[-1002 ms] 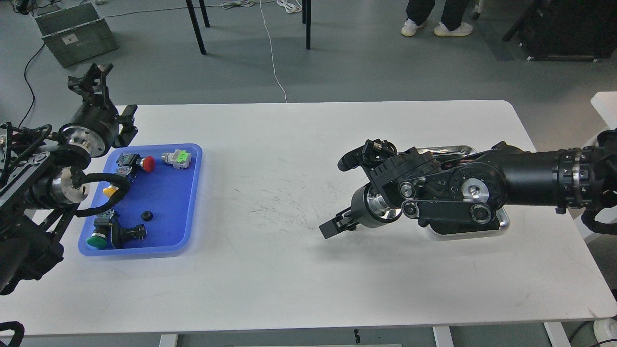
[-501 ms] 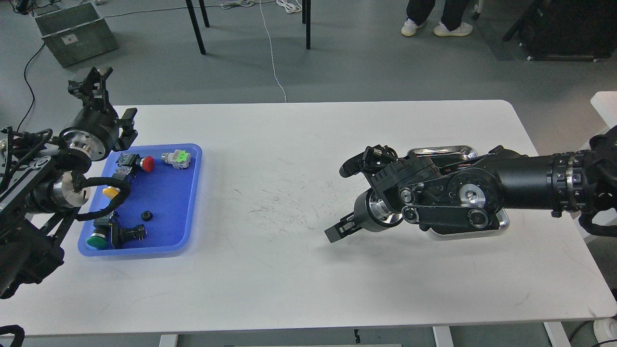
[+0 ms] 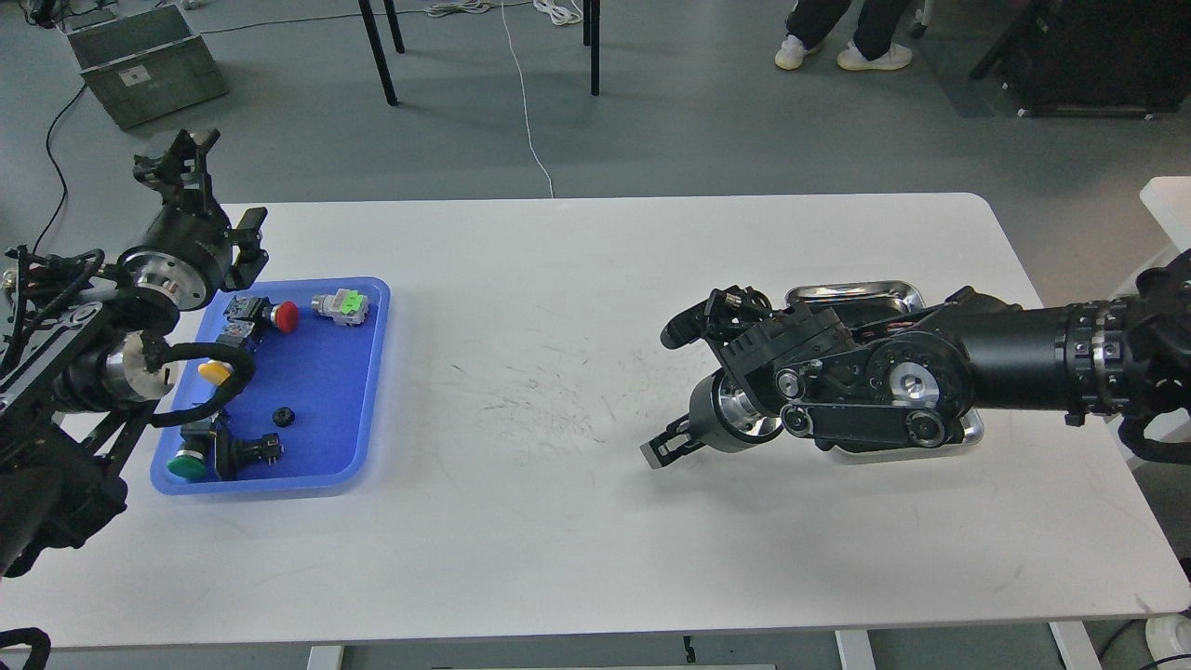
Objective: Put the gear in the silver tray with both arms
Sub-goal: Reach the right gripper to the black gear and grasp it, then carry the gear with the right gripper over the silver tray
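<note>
Far left, past the back left corner of the white rectangular table (image 3: 577, 521): black claw-like left gripper (image 3: 179, 156) raised, fingers spread, holding nothing. Beneath its arm, near the left edge: blue plastic tray (image 3: 321, 372) with small button switches and a small black gear-like ring (image 3: 283, 416). Right of centre: black right gripper (image 3: 672, 443) low over bare tabletop, empty, opening unclear. Near the right edge: shiny rectangular silver metal tray (image 3: 861, 294), mostly hidden behind the right arm.
</note>
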`<state>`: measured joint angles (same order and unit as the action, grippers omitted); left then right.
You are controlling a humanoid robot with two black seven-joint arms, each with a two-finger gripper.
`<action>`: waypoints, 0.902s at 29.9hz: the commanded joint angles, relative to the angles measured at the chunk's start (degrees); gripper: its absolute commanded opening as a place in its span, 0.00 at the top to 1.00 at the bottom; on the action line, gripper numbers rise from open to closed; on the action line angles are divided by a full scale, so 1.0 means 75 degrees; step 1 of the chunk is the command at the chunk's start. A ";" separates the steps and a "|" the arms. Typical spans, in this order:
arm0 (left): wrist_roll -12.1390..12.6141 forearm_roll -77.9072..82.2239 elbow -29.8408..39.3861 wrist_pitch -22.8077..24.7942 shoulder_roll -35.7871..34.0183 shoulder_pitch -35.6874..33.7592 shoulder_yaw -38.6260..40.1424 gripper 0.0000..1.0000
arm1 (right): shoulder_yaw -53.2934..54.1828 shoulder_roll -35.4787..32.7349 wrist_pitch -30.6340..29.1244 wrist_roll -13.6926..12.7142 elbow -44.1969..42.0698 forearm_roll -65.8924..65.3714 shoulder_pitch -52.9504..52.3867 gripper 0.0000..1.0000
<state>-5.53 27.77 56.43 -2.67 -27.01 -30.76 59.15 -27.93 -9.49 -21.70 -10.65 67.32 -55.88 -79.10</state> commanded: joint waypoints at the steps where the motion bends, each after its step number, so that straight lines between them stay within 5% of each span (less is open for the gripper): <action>1: -0.0001 0.0000 -0.0001 -0.0007 0.0004 0.0000 0.0000 0.02 | -0.0014 -0.0012 -0.0094 0.0002 0.0001 -0.0002 0.0000 0.55; 4: -0.0001 0.0000 -0.0001 -0.0007 0.0004 0.0000 0.0000 0.02 | -0.0014 -0.0035 -0.0153 0.0013 0.0048 -0.0049 -0.0023 0.64; 6: -0.0012 0.0000 -0.0001 -0.0007 0.0004 0.0000 0.0000 0.02 | -0.0002 -0.0059 -0.0223 0.0013 0.0048 -0.0049 -0.0035 0.86; 27: 0.0000 0.0000 -0.0001 -0.0019 -0.0043 0.0023 0.0000 0.02 | 0.0220 -0.0351 -0.0212 0.0013 0.0130 0.0009 -0.0234 0.98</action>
<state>-5.56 27.78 56.43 -2.81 -27.29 -30.61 59.15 -27.17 -11.25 -23.39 -10.54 67.84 -56.01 -79.75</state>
